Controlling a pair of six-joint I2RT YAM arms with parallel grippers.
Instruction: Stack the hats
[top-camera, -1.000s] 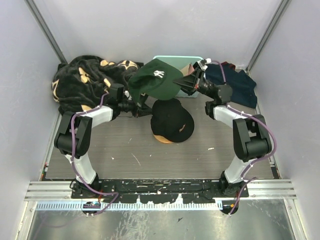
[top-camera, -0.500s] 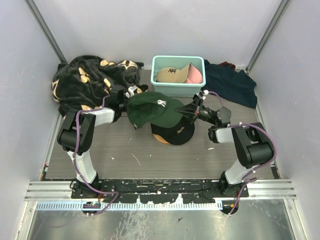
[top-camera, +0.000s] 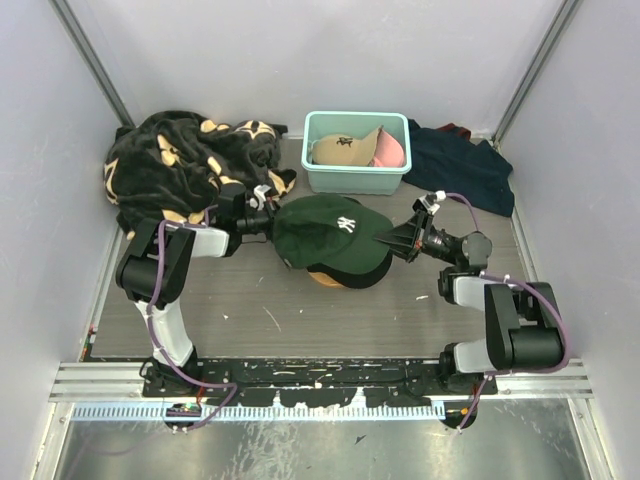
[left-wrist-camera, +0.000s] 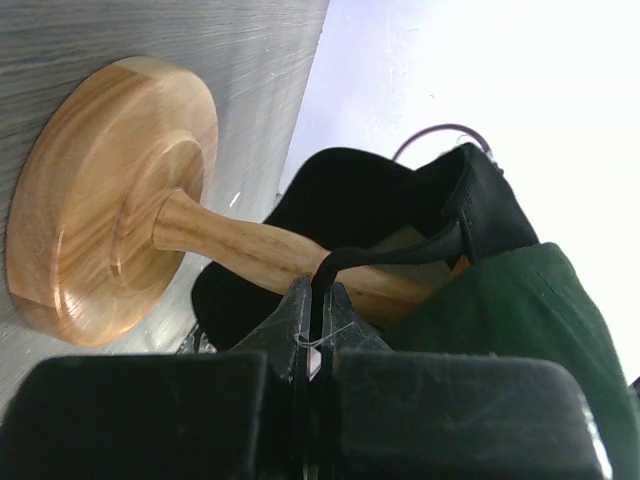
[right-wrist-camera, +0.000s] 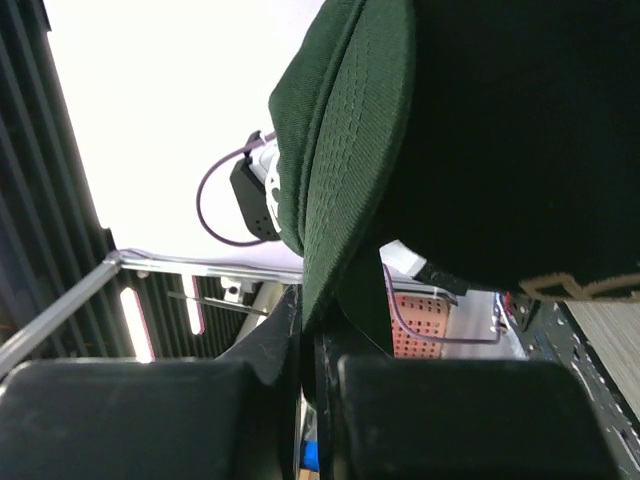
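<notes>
left claw (top-camera: 266, 222): pinching green hat (top-camera: 325, 232) at rear
right claw (top-camera: 386, 240): clamped on its brim
step: lower level, centre over black hat (top-camera: 366, 276), release together

Bare grey tabletop (top-camera: 300, 320) lies open at 6 o'clock of the central dark green fabric cap (top-camera: 325, 232). Obstacles: pale teal plastic bin (top-camera: 355, 182) at 12 o'clock, black flower-marked blanket (top-camera: 170, 160) at 10, dark navy cloth (top-camera: 470, 165) at 2. The left gripper (top-camera: 268, 222) at 9 and the right gripper (top-camera: 392, 240) at 3 close off both flanks.
</notes>
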